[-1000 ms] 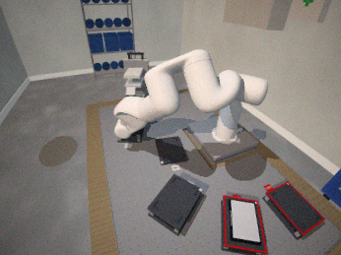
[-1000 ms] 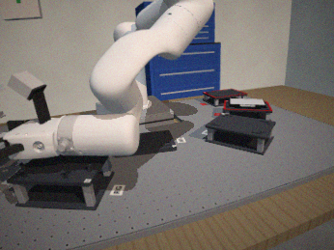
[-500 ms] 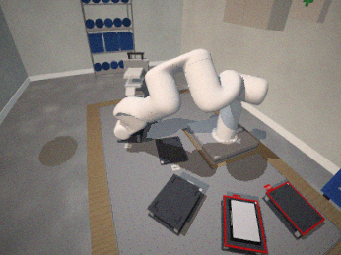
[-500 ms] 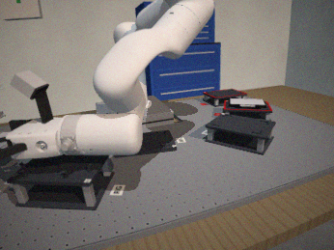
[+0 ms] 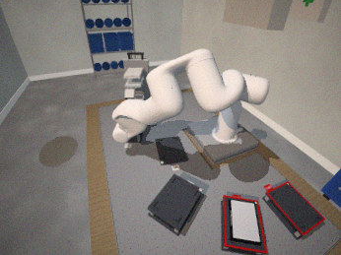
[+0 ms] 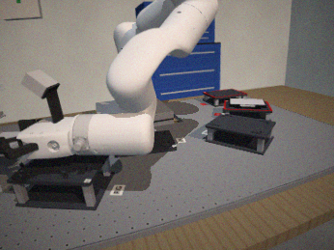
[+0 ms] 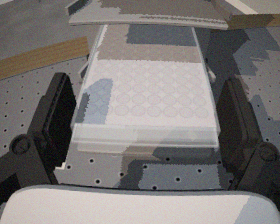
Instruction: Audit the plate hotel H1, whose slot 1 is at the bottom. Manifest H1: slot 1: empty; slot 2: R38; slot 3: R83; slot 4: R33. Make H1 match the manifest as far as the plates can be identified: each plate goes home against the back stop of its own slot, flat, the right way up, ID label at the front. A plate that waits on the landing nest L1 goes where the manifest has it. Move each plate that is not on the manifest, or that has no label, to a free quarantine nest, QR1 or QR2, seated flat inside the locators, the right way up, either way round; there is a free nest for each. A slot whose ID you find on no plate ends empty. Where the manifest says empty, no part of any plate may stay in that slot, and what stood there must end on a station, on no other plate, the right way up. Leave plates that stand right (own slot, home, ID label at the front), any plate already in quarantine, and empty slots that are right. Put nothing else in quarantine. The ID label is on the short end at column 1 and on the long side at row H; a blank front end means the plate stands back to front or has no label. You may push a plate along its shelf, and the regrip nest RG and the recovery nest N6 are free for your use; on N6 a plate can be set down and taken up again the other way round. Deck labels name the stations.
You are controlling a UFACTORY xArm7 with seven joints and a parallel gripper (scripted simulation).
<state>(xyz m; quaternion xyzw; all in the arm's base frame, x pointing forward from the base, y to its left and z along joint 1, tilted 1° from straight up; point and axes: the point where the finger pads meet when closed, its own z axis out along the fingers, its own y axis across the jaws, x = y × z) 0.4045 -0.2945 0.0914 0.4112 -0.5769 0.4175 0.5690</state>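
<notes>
Arm: you see the white arm [image 5: 168,92] bent low and reaching level toward the plate hotel [image 5: 136,77], the only way in under a shelf.
Hand: the hand [image 7: 140,136] is clamped across the long sides of a white well plate [image 7: 149,100], dark fingers wide because the plate is wide.
Plate: it lies flat just below a shelf edge [image 7: 150,17]; no label is readable.
Quarantine: one red-framed nest [image 5: 242,223] on the counter [image 6: 217,175] holds a white plate; the other [image 5: 295,209] looks free.
</notes>
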